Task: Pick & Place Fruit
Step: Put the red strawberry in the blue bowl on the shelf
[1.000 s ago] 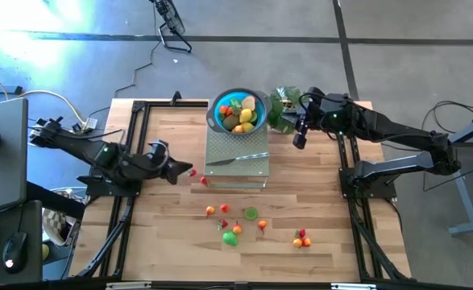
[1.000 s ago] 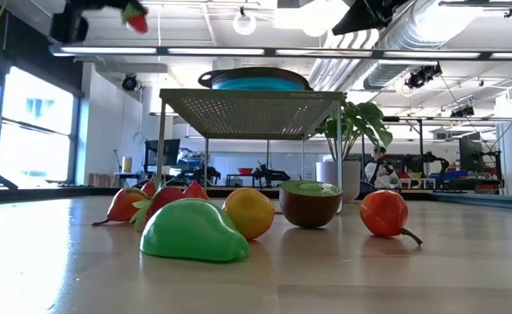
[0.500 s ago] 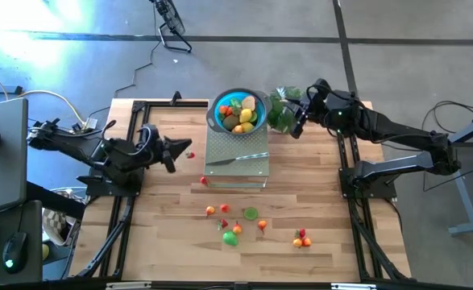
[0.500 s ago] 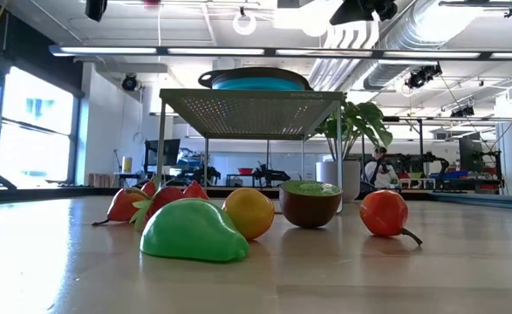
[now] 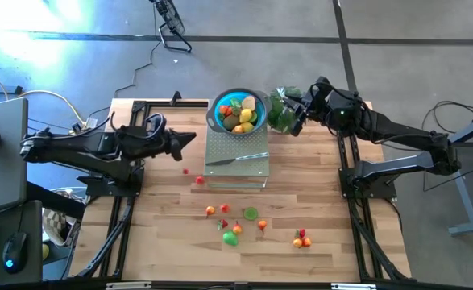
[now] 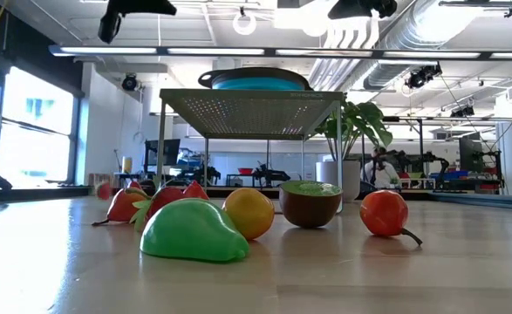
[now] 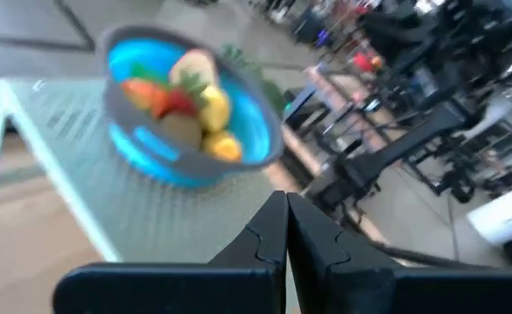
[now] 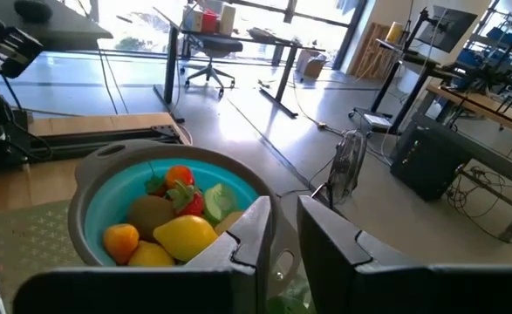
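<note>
Wooden table (image 5: 172, 242) with a blue bowl (image 5: 238, 112) on a perforated metal stand (image 5: 236, 157), toy fruit (image 5: 234, 234) scattered on the near boards.

Most loose fruit lies in a cluster on the near middle of the table, with two small red pieces closer to the stand's left near corner; more fruit fills the bowl at the far edge. A slim silver knife (image 5: 238, 159) lies on the stand just near of the bowl, and a leafy green plant (image 5: 280, 109) sits right of it. Left gripper (image 5: 189, 138) hangs above the table left of the stand, fingers pressed together with nothing between them. Right gripper (image 5: 296, 126) is by the plant, right of the bowl, its fingers a narrow gap apart and holding nothing visible.
</note>
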`<action>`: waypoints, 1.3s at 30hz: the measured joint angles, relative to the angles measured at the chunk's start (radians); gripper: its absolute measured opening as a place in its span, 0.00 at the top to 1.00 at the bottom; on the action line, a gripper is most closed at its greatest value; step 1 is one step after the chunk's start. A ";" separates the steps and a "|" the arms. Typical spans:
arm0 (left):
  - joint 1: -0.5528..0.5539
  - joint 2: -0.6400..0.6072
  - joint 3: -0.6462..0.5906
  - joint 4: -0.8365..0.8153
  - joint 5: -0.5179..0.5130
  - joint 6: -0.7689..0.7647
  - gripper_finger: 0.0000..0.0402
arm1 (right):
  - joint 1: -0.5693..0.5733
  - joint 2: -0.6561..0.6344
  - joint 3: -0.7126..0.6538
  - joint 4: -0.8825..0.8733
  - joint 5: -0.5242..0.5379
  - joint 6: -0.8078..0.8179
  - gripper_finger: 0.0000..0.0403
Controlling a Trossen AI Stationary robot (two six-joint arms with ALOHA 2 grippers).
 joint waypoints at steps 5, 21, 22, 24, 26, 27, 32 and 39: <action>-0.002 -0.039 0.000 -0.196 0.027 -0.117 1.00 | 0.000 0.000 0.000 -0.001 0.000 -0.003 0.87; -0.002 0.055 -0.002 -0.722 0.378 -0.351 1.00 | 0.000 0.000 0.000 -0.001 0.000 -0.005 0.87; -0.002 0.069 -0.002 -0.733 0.387 -0.309 1.00 | 0.000 0.000 0.000 0.000 0.000 -0.006 0.87; -0.002 0.092 -0.002 -0.753 0.394 -0.244 1.00 | 0.000 0.000 0.000 -0.001 0.000 -0.006 0.87; -0.002 0.117 -0.002 -0.760 0.396 -0.204 1.00 | 0.000 0.000 0.000 -0.001 0.000 -0.006 0.87; -0.002 0.129 -0.002 -0.757 0.395 -0.191 1.00 | 0.000 0.000 0.000 -0.001 0.000 -0.006 0.87; -0.002 0.184 -0.001 -0.785 0.394 -0.218 0.92 | 0.000 0.000 0.000 -0.009 -0.003 -0.006 0.87; -0.002 0.239 -0.001 -0.858 0.472 -0.305 0.64 | 0.000 0.000 0.000 -0.026 -0.003 -0.030 0.87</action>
